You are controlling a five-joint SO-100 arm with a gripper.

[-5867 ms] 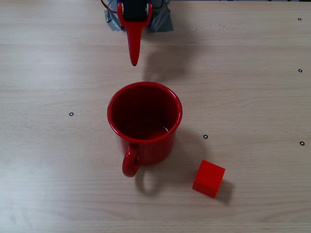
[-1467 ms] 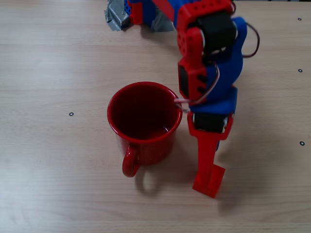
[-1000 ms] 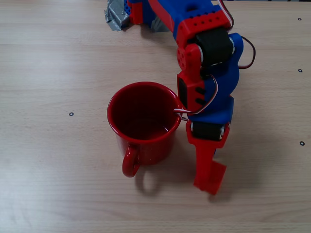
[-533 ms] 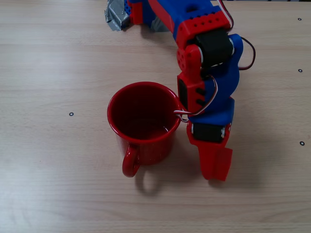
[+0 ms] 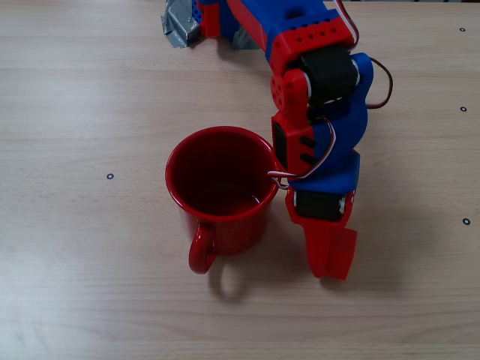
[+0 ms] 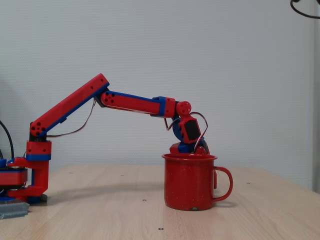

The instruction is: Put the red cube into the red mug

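Note:
The red mug [image 5: 225,229] stands upright mid-table with its handle toward the picture's bottom, and its dark inside looks empty; in the side-on fixed view the red mug [image 6: 190,182] has its handle to the right. My gripper [image 5: 334,266] points steeply down at the table just right of the mug, close to its wall. From above only the red back of the gripper shows, so the gap between the fingers is hidden. The mug covers the gripper in the side-on view. The red cube shows in neither view.
The red-and-blue arm [image 5: 319,82] reaches in from the top edge, where grey tape [image 5: 180,26] marks its mount. Its base [image 6: 30,175] stands at the far left of the side-on view. Small black dots [image 5: 110,176] mark the light wooden table [image 5: 90,285].
The gripper has tipped more upright and drawn in. Its red outline is shorter, and its tip sits higher in the picture than a second ago. The mug has stayed put.

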